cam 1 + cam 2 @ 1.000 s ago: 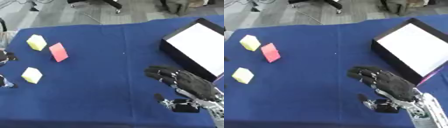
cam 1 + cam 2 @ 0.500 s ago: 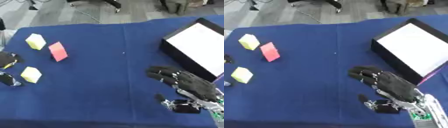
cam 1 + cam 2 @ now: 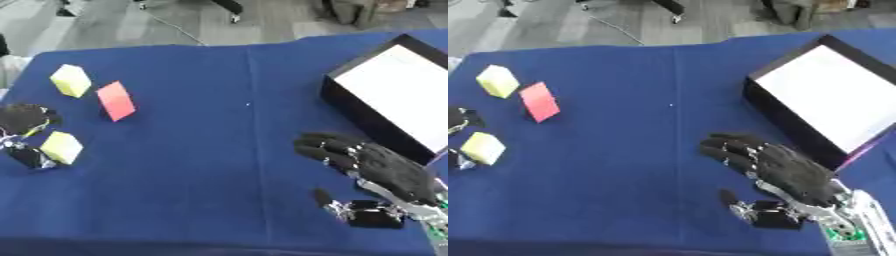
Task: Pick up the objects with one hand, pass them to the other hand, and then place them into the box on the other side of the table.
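Note:
Three blocks lie on the left of the blue table: a yellow block [image 3: 71, 80] at the back, a red block [image 3: 115, 101] beside it, and a nearer yellow block [image 3: 61, 147]. My left hand [image 3: 21, 119] reaches in from the left edge. Its fingers sit just behind the nearer yellow block and its thumb [image 3: 26, 156] just in front, with the block resting on the cloth in the gap. My right hand [image 3: 389, 170] hovers open at the lower right, palm down, fingers spread toward the left. The black box [image 3: 359, 114] with a white inside stands at the right.
The blue cloth [image 3: 219, 150] covers the whole table, and its middle holds nothing but a small white speck [image 3: 248, 104]. Grey floor with chair legs [image 3: 229, 7] lies beyond the far edge. The box's near corner is close to my right hand.
My left hand has come in from the left edge and now brackets the nearer yellow block. The block has not moved. The right hand has barely shifted.

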Robot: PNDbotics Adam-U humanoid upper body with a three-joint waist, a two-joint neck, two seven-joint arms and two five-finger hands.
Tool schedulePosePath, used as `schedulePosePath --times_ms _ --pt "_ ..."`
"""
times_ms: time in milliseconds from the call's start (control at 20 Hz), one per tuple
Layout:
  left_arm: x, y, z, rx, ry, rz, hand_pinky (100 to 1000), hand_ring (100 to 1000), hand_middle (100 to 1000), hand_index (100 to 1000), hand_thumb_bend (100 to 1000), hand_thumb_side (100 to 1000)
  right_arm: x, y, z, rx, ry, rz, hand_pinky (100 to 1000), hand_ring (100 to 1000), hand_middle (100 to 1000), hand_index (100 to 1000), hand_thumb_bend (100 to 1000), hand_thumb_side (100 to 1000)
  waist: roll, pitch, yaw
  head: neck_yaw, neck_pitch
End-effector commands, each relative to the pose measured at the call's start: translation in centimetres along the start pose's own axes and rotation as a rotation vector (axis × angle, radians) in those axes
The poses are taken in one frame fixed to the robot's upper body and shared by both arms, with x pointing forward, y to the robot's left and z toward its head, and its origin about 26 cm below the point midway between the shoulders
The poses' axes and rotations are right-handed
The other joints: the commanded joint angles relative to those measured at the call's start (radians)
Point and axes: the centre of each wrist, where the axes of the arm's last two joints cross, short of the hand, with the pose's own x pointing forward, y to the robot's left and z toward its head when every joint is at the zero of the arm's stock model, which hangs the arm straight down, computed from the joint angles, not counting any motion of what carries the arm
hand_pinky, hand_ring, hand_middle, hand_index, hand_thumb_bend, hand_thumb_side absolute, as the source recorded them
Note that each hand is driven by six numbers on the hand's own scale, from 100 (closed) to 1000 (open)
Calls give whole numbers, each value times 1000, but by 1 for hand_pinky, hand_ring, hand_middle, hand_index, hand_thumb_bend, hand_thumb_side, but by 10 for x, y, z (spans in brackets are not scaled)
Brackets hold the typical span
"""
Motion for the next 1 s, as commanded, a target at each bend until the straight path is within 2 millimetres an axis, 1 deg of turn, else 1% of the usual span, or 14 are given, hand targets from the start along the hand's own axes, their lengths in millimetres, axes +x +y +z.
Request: schedulePosePath --times_ms 50,100,150,200,250,300,450,600,700,750,800,850,1000 --pt "-12 9 3 11 22 -28 770 697 645 744 560 430 1 -6 -3 -16 -13 15 922 978 933 1000 100 100 -3 -6 0 6 -3" --pt "-12 9 3 12 22 -28 767 689 625 732 544 425 1 -7 -2 -16 -13 16 922 977 934 1000 100 100 -3 -6 0 6 -3" --pt "-12 9 3 17 24 -26 756 645 566 679 490 404 1 -7 -2 -16 -13 16 922 977 934 1000 100 100 -3 -6 0 6 -3" --pt "-13 9 3 26 27 -22 754 621 545 657 467 399 1 -7 -2 -16 -12 16 922 977 934 1000 100 100 -4 -6 1 6 -3" --pt "-14 10 4 37 32 -19 752 602 531 638 446 397 1 -7 -2 -16 -11 16 922 977 934 1000 100 100 -4 -7 1 7 -3" --pt "-15 11 5 52 36 -14 744 568 516 552 408 388 0 -7 -2 -16 -11 16 922 977 934 1000 100 100 -4 -7 2 7 -3" --pt "-19 19 8 105 43 1 736 539 492 486 362 381 0 -7 -1 -15 -9 17 921 977 934 1000 100 100 -3 -9 5 6 -3" --pt "-23 43 16 208 31 17 736 537 494 486 281 329 0 -7 -1 -14 -8 19 920 976 935 1000 100 100 -3 -11 9 4 -3" --pt "-21 67 25 322 7 57 739 536 495 485 175 279 0 -9 0 -21 -9 25 916 967 927 1000 100 100 -3 -13 13 2 -3" --pt "-19 78 30 381 -16 88 739 535 495 485 141 267 0 -10 0 -31 -12 29 914 962 924 1000 100 100 -3 -13 15 1 -3" --pt "-15 88 35 433 -41 120 740 533 495 485 111 256 1 -12 0 -43 -16 33 912 957 921 1000 100 100 -4 -13 17 -1 -3" --pt "-9 98 40 492 -79 158 743 527 493 480 100 239 1 -13 -1 -62 -25 37 906 946 909 1000 100 100 -4 -14 19 -2 -3" --pt "19 119 56 639 -244 331 747 516 485 468 100 244 0 -18 -3 -152 -81 56 907 936 898 1000 100 100 -8 -15 23 -11 -3"
